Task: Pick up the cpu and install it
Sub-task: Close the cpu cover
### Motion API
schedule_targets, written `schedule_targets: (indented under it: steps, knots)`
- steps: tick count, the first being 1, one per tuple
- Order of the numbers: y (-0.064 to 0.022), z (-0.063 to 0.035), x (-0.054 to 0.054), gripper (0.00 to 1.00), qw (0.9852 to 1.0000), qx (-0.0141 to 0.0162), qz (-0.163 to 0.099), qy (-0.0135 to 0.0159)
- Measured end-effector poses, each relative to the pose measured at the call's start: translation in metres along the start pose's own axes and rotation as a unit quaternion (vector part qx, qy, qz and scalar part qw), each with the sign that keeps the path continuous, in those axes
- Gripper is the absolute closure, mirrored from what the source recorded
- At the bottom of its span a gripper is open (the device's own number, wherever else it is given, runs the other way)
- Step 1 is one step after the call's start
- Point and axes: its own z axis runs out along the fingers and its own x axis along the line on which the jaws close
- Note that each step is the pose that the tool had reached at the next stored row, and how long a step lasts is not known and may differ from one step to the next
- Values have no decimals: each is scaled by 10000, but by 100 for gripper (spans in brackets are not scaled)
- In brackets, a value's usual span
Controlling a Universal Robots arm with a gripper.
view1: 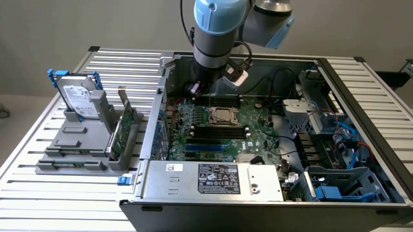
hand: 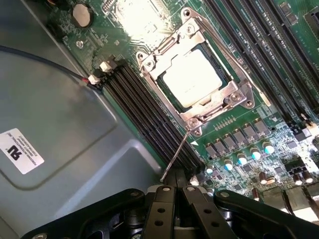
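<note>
Gripper (hand: 175, 185): black, linked fingers, jaws closed flat together with nothing seen between them. It hangs from one grey-and-blue arm (view1: 216, 29) that reaches down into an open computer case (view1: 387, 145).

Lever (hand: 175, 154): one thin bare-metal rod. Its free end lies just beside the fingertips; I cannot tell whether it touches them.

Cpu (hand: 192, 77): one small flat square with a pale silvery top, lying level inside the socket, apart from the gripper.

Frame (hand: 234, 94): one square of bright stamped metal around the cpu, with screw heads at its corners.

Board (hand: 279, 109): one green circuit board on the case floor, densely set with parts. Long black slots (hand: 144, 107) run in parallel on both sides of the socket.

Battery (hand: 81, 15): one round silver coin cell.

Sticker (hand: 20, 149): one white label on the case's smooth grey sheet-metal panel.

Power supply (view1: 213, 181): one grey box bearing one black and one white label, at the case's near edge.

Table (view1: 51, 193): slatted, ribbed aluminium that carries the case.

Holder (view1: 77, 145): one grey stepped block at the exterior view's left, well apart from the gripper.

Hard drive (view1: 81, 101): one, silver with a white label and blue side rails, upright in the holder.

Card (view1: 123, 128): one green board on edge in the holder.

Wall (view1: 96, 24): plain, pale, behind the table.
</note>
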Motion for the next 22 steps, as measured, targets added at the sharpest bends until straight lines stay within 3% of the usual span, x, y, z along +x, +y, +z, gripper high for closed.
schedule_targets:
  steps: [8,14,18,22]
  knots:
    - [7,14,-3,89,9995,-172,208,142]
    - [14,35,-11,89,9974,-311,593,258]
    - [24,51,-22,89,9961,-371,737,298]
    - [31,57,-31,89,9953,-425,816,295]
